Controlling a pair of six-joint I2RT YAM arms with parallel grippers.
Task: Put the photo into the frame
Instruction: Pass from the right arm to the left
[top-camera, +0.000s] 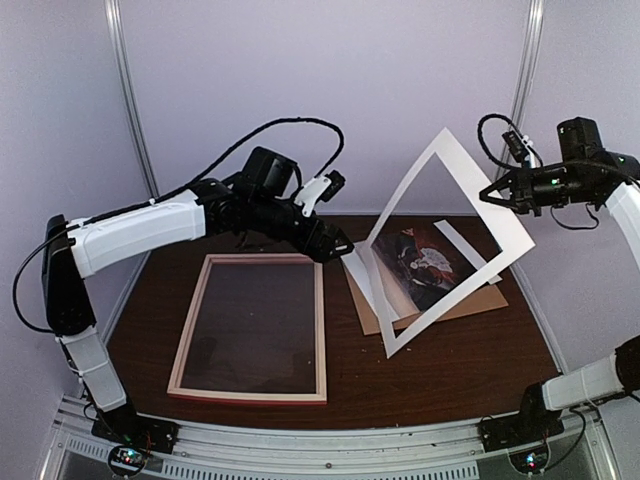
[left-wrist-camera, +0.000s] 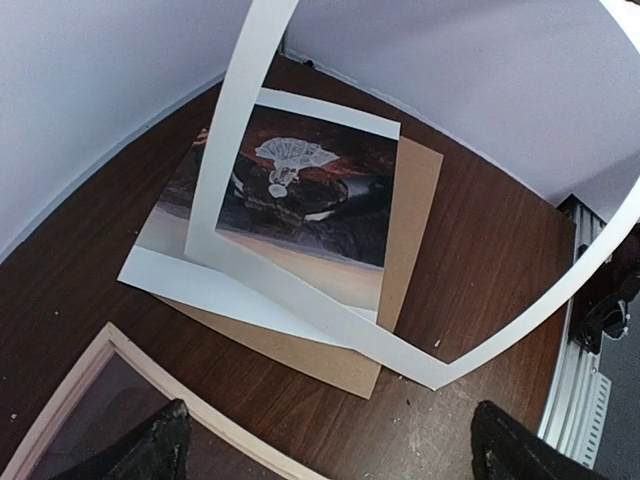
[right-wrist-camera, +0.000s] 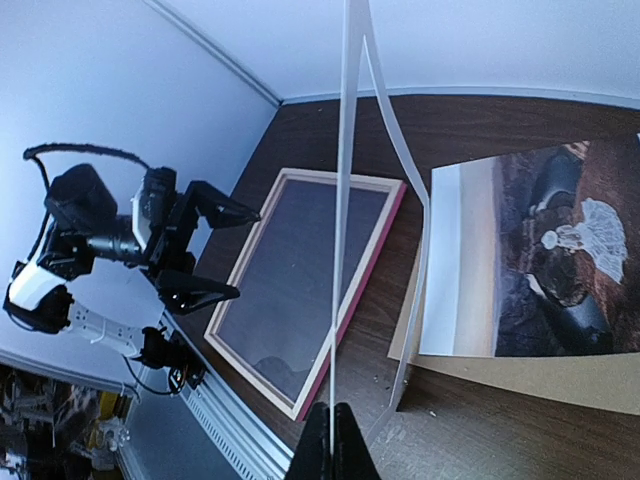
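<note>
From above, the frame (top-camera: 322, 330) is seen lying pale back up at left. The photo (top-camera: 425, 262) lies face up on a brown backing board (top-camera: 488, 297) at right, partly masked by a tilted white mat (top-camera: 515, 232) pinched by the right gripper (top-camera: 495, 195). In the left wrist view only the tips of the left gripper (left-wrist-camera: 335, 450) are shown, spread wide and empty, and just one frame corner is caught. In the right wrist view the mat is reduced to an edge-on line between closed fingers (right-wrist-camera: 350, 460), and the photo is cropped at the right border.
</note>
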